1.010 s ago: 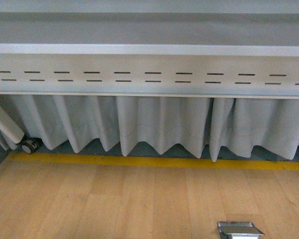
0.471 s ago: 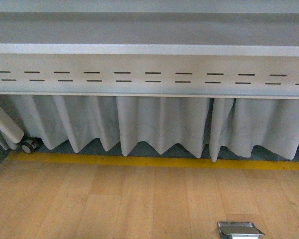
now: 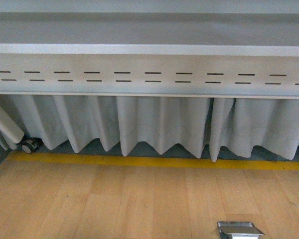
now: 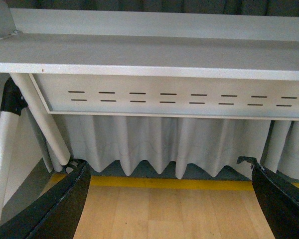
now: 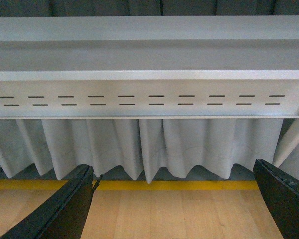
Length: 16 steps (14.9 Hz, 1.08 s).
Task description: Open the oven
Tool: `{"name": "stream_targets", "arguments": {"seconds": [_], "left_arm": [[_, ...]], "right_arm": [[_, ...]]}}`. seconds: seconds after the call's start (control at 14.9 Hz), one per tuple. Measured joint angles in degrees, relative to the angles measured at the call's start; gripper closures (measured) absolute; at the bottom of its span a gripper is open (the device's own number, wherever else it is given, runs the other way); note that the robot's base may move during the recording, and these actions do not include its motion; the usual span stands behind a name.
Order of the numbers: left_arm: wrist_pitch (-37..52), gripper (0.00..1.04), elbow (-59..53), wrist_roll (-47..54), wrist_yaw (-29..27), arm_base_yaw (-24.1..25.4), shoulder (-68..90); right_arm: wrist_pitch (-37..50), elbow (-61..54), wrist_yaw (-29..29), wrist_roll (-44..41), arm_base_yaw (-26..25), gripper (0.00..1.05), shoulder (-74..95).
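No oven in any of the three views; the front view faces the grey bench (image 3: 149, 50) edge-on, its slotted panel (image 3: 149, 77) above a pleated curtain (image 3: 159, 124); near right, a metal floor box (image 3: 239, 230) is cut off by the frame, contents unreadable; far left, a castor (image 3: 28, 146) sits half hidden beside a leg (image 3: 5, 124); left hand (image 4: 165, 169) spread wide, gripping nothing; right hand (image 5: 173, 169) spread wide too, likewise empty.

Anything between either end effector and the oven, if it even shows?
No oven shows in any view; cannot tell. The left end effector and right end effector, open, face a slotted table panel and curtain.
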Motion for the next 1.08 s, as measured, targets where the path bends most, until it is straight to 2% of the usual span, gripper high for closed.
{"name": "stream_targets", "arguments": {"seconds": [1.08], "left_arm": [[-0.09,0.07,0.0,0.0,-0.02,0.0,0.0]], "right_arm": [[-0.13,0.0,0.0,0.0,0.0,0.06,0.0]]}}
